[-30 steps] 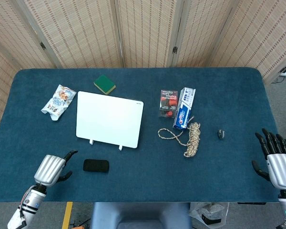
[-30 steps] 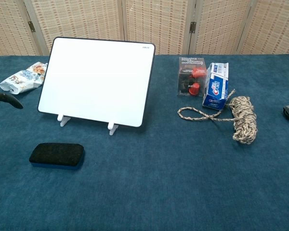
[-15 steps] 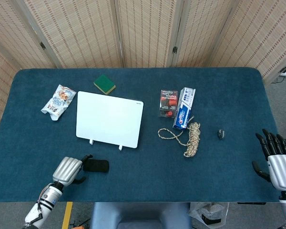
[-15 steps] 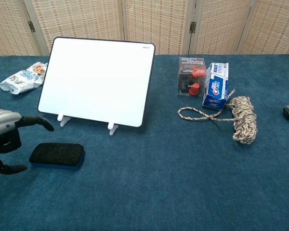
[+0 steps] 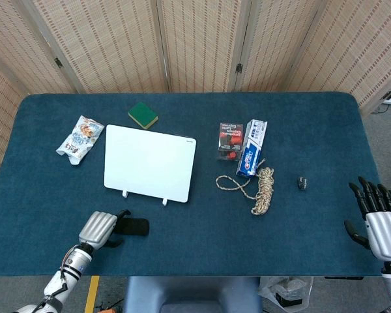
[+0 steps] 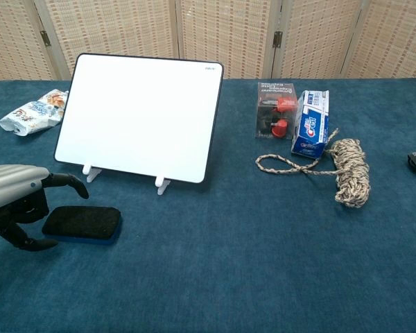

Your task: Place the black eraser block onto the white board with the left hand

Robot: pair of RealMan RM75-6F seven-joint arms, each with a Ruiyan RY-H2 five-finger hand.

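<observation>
The black eraser block [image 5: 134, 227] [image 6: 82, 223] lies flat on the blue table, in front of the white board [image 5: 150, 162] [image 6: 140, 116], which stands tilted on small feet. My left hand [image 5: 100, 229] [image 6: 15, 200] sits at the eraser's left end with its fingers spread around that end; the eraser still rests on the cloth. My right hand [image 5: 380, 222] stays open at the table's right front edge, holding nothing, and shows only in the head view.
A snack packet [image 5: 80, 139] lies left of the board and a green sponge [image 5: 143, 115] behind it. To the right are a red-and-black box [image 5: 230, 141], a toothpaste box [image 5: 252, 148], a coiled rope [image 5: 262, 188] and a small dark clip [image 5: 302, 183].
My left hand has moved right along the table's front edge, from well clear of the eraser to its left end, fingers now reaching around it. The eraser and right hand have not moved.
</observation>
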